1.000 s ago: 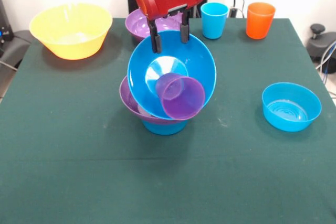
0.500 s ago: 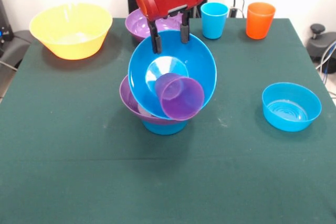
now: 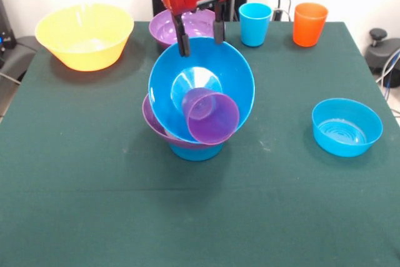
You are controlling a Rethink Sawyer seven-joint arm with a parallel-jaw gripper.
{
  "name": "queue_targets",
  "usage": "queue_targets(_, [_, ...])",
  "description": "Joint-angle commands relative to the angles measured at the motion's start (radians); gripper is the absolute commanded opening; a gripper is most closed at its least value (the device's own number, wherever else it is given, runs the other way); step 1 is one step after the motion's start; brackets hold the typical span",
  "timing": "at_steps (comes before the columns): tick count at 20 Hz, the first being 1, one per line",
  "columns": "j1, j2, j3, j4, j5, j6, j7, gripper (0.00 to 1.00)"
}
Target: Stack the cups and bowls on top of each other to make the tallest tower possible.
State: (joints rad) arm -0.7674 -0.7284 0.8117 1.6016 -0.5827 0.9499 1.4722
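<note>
The tower stands mid-table: a small blue bowl (image 3: 195, 151) lowest and a wide purple bowl (image 3: 152, 120) on it. A large blue bowl (image 3: 234, 79) leans steeply on top with its opening toward the camera. A translucent purple cup (image 3: 212, 118) lies on its side inside that bowl. My gripper (image 3: 200, 43) hangs at the large bowl's far rim, its dark fingers (image 3: 183, 45) spread wide apart. The light blue cup (image 3: 255, 23) and orange cup (image 3: 310, 23) stand at the far right. The lime green cup is out of view.
A large yellow bowl (image 3: 84, 35) sits at the far left. A second wide purple bowl (image 3: 164, 26) sits behind the gripper. Another small blue bowl (image 3: 347, 126) sits at the right. The green cloth ends near a black object (image 3: 382, 48) at the right.
My gripper has risen a little at the large blue bowl's far rim. The bowl and the purple cup in it have shifted slightly to the left.
</note>
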Motion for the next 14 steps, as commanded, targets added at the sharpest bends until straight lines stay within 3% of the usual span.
queue_targets(1, [-0.006, -0.043, 0.037, 0.041, 0.022, 0.022, -0.151, 1.0])
queue_targets(10, [0.0, -0.049, 0.062, 0.029, 0.066, -0.069, -0.087, 1.0])
queue_targets(14, [-0.057, -0.098, 0.1, 0.071, 0.088, -0.091, -0.126, 1.0])
